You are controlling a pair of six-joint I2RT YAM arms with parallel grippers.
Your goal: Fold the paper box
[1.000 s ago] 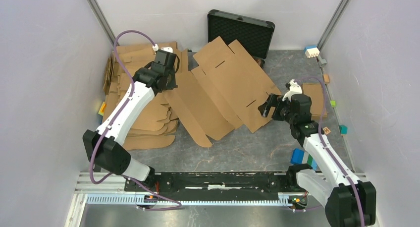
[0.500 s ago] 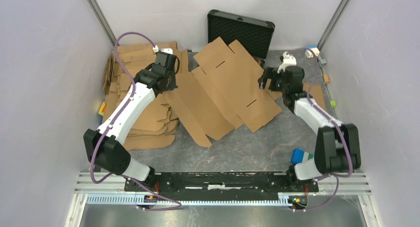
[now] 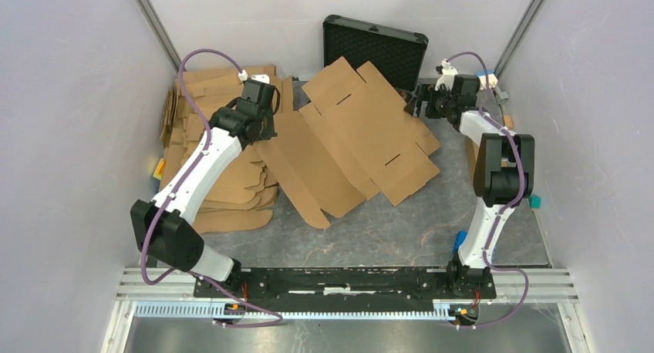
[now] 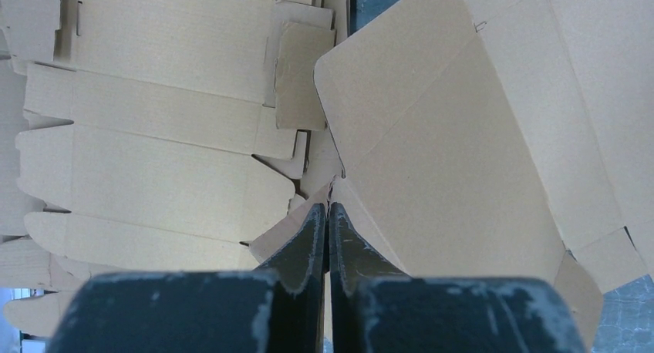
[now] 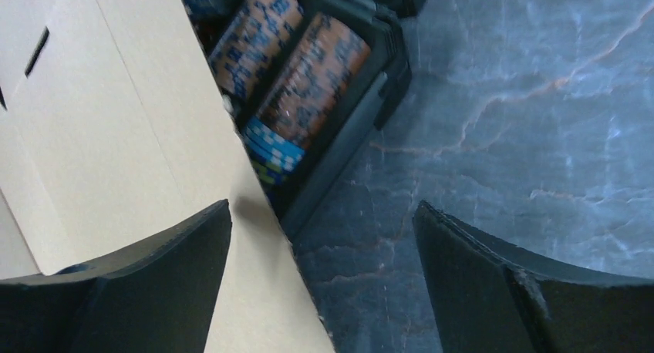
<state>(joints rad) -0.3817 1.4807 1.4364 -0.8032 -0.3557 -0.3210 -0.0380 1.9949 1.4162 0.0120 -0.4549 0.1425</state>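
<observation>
Large flat brown corrugated cardboard die-cut sheet, the paper box (image 3: 362, 133), lay unfolded on the grey marbled bench (image 3: 370, 230). It sat mid-bench, slanted. Its far corner was next to the black hard case with a foam-lined lid (image 3: 374, 48), and its left flap overlapped the stack of brown cardboard blanks (image 3: 204, 137).

Left arm: we saw it reaching forward and up from its base with the elbow low and the forearm angled toward the far right. The wrist tipped down over the seam between the stack and the sheet. The left gripper (image 4: 329, 210) was clenched, fingers pressed together right at the sheet's left edge. We could not tell whether any card was pinched between them.

Right arm: the upper link stood nearly upright and the forearm stretched to the far right corner, with the wrist turned left toward the case. The right gripper (image 5: 322, 208) was spread wide and grasping nothing. One finger hung over the sheet's far right edge, the other over bare bench, with the case's corner between them.
</observation>
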